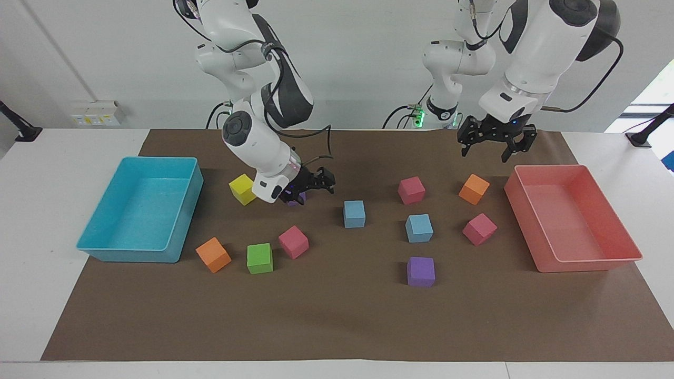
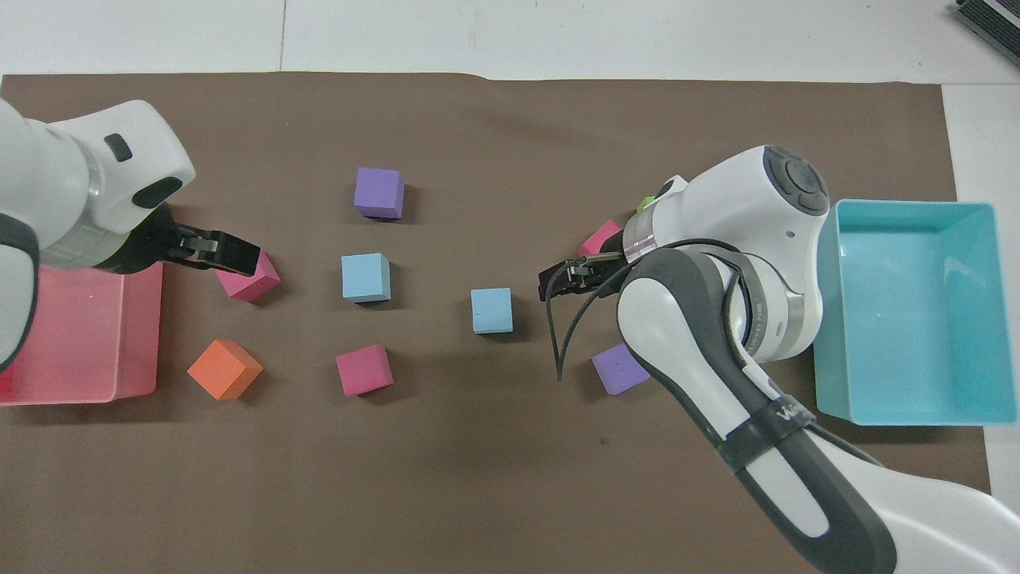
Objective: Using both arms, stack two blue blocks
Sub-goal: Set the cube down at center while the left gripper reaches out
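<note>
The right claw [image 1: 316, 181] hangs low a little farther out than the purple cube [image 2: 620, 368] next to the yellow cube [image 1: 243, 189], tilted sideways, its fingers spread and holding nothing. The left claw [image 1: 494, 141] is raised near the magenta cube closest to the pink tray [image 1: 579, 258], also spread and empty. The two blue blocks lie flat on the worktop and apart from each other: one blue block [image 1: 354, 213] sits near the middle of the mat, just toward the left arm's end from the right claw; the other blue block [image 1: 419, 228] lies a little farther from the robots and closer to the left arm's end. Being cubes, they have no long axis to align to. The relation that matters, as I judge it, is that each block has its own nearer arm: the middle one falls to the right claw, the other to the left claw, which must come down and toward the middle of the mat. Farthest out sits another purple cube [image 1: 420, 271], untouched.
</note>
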{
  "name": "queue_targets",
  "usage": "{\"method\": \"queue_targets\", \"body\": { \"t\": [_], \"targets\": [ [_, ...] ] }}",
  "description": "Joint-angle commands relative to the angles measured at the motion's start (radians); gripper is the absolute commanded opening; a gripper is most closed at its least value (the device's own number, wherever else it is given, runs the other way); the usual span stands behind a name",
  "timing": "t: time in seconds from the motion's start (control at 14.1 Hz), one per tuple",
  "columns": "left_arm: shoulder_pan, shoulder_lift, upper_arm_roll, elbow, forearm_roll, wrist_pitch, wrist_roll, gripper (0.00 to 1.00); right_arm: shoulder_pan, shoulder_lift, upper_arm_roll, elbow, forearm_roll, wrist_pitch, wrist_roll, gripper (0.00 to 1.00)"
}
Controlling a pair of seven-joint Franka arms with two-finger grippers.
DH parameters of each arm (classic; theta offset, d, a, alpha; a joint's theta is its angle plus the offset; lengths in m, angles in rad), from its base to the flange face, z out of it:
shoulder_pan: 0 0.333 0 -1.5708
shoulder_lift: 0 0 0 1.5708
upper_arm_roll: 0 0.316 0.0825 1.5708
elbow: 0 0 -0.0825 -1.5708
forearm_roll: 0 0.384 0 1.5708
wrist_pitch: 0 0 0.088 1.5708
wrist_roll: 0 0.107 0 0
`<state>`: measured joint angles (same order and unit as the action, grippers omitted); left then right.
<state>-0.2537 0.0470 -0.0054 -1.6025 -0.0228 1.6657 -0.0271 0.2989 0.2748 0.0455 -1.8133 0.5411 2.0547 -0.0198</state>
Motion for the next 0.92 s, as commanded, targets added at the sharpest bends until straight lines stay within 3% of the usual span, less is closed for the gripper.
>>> {"method": "queue_targets", "body": {
  "t": [0.0,0.14,0.28,0.49,0.71,0.85],
  "targets": [
    [-0.041,0.022,0.013,-0.034,0.000,0.074,-0.053,1.00,-0.023,-0.029,0.011,-0.081,0.112,0.054,-0.054,1.00],
    [-0.067,0.060,0.013,-0.045,0.001,0.117,-0.095,1.00,-0.024,-0.023,0.011,-0.121,0.193,0.096,-0.104,1.00],
    [-0.094,0.105,0.013,-0.050,0.001,0.163,-0.160,1.00,-0.027,-0.019,0.011,-0.146,0.256,0.117,-0.147,0.89],
    [-0.125,0.143,0.015,-0.102,0.001,0.235,-0.233,1.00,-0.041,-0.003,0.011,-0.150,0.275,0.116,-0.154,0.55],
    [-0.139,0.152,0.013,-0.213,0.001,0.374,-0.284,1.00,-0.041,0.030,0.011,-0.153,0.365,0.120,-0.166,0.05],
    [-0.141,0.162,0.013,-0.269,0.001,0.483,-0.286,1.00,-0.043,0.030,0.011,-0.162,0.372,0.130,-0.163,0.00]
  ]
}}
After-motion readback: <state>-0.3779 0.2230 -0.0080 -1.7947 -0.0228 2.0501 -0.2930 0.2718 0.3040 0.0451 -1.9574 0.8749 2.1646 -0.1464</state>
